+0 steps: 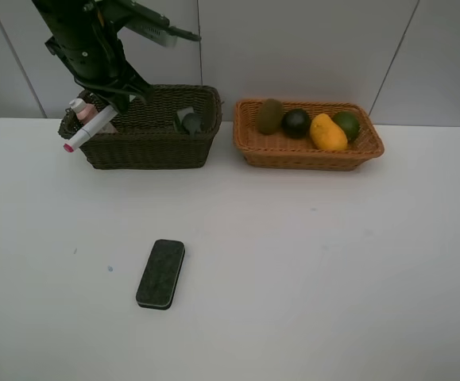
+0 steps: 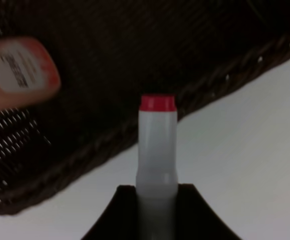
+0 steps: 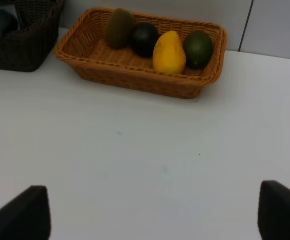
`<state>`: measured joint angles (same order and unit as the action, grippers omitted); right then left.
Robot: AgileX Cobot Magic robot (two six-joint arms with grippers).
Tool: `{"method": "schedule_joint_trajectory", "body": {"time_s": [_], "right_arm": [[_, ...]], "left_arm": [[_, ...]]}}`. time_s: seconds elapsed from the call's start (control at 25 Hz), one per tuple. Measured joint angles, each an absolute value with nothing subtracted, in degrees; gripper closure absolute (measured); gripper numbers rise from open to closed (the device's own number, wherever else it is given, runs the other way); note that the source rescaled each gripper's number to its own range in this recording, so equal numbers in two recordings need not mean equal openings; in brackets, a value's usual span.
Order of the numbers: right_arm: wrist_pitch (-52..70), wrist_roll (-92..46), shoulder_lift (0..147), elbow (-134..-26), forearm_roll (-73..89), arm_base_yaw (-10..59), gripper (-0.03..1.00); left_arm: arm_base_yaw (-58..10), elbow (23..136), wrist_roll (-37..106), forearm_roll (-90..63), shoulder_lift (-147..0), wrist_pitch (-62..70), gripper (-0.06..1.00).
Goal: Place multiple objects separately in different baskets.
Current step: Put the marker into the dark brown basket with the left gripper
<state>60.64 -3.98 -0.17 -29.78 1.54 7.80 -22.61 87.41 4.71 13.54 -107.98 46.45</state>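
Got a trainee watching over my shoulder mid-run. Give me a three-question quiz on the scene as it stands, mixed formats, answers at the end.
1. True or false: the black eraser already lies in a basket.
2. Multiple choice: what does the left gripper hold? A) pink bottle B) white marker C) kiwi
3. Fill in: the orange basket holds ___ pieces of fruit.

Key
1. False. It lies on the white table, in front of both baskets.
2. B. The white marker, red-capped, is clamped at the left end of the dark basket; the pink bottle lies inside it.
3. Four: kiwi, mangosteen, mango, lime.
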Motion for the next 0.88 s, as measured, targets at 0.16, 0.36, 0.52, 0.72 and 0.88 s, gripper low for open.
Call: {"method": "schedule_joint_trajectory", "body": {"time_s": [0.16, 0.36, 0.52, 0.72, 0.88], "right_arm": [[60.6, -4.0, -0.2, -29.8, 1.5, 7.8, -0.03], [60.6, -4.0, -0.2, -29.8, 1.5, 7.8, -0.03], [60.6, -4.0, -0.2, -29.8, 1.5, 7.8, -0.03], [60.6, -4.0, -0.2, -29.8, 1.5, 7.8, -0.03], [60.6, -4.0, -0.2, -29.8, 1.5, 7.8, -0.03]], "left_arm": [[-22.6, 92.0, 10.5, 18.3, -109.9, 44.2, 0.93], [-22.6, 97.1, 16.2, 23.8, -115.2, 41.3, 0.93], [-22.6, 98.2, 17.7, 27.8, -119.2, 35.0, 0.93], [-22.6, 98.2, 17.9, 29.6, -123.4, 27.8, 0.93], [-22.6, 98.2, 17.9, 29.9, -125.8, 25.4, 0.93]]}}
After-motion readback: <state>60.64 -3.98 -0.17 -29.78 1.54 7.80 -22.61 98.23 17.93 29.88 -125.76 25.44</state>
